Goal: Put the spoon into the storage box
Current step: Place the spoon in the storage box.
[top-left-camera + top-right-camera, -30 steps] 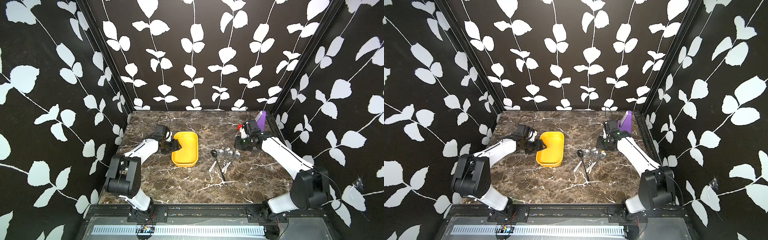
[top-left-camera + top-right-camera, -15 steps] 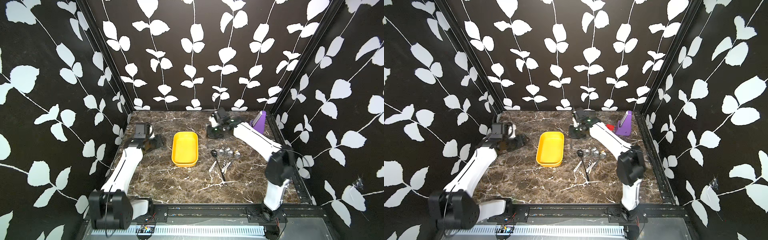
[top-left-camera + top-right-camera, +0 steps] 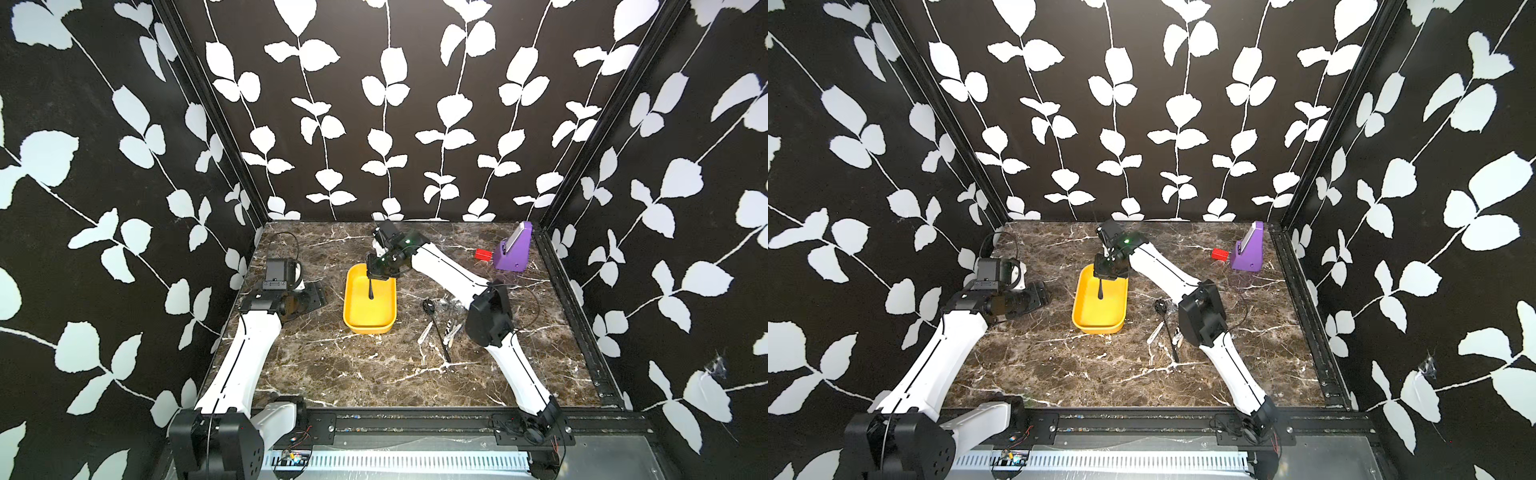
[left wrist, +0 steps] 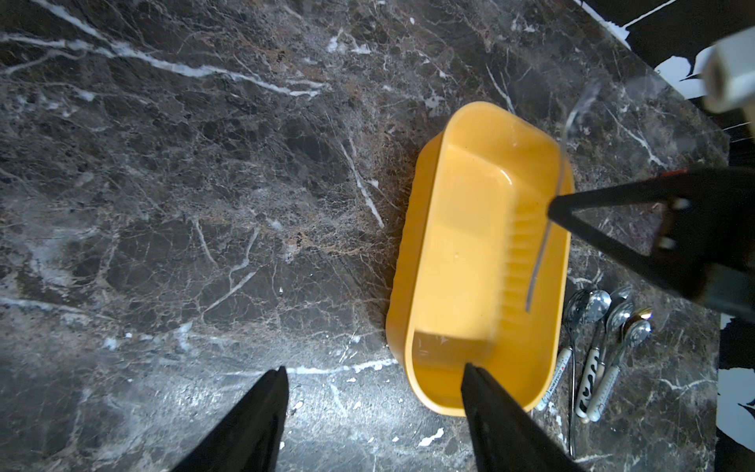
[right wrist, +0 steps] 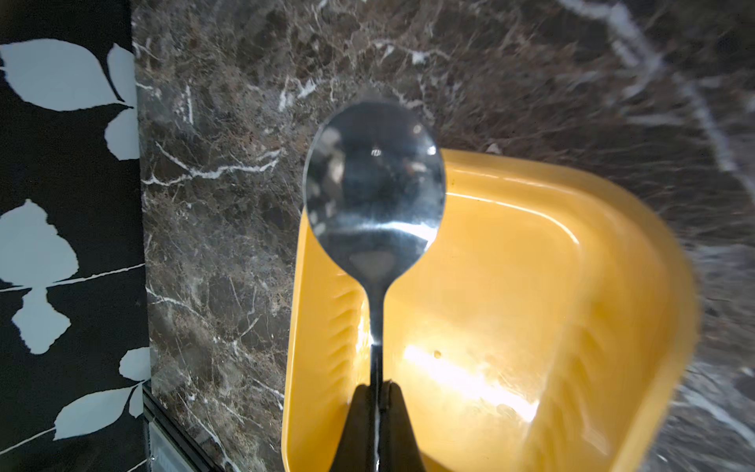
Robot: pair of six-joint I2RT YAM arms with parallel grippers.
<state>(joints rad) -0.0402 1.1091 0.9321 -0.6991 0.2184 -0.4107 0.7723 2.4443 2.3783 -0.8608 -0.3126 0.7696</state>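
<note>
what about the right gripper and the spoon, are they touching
Touching. The right wrist view shows the right gripper shut on the handle of the spoon, with no gap.

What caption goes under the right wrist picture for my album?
Right gripper pinches a shiny spoon by its handle over the yellow storage box.

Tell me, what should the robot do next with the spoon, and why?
Probably shift the right gripper toward the middle of the storage box: it is shut on the spoon, whose bowl juts past the box's end rim, so dropping now might miss.
</note>
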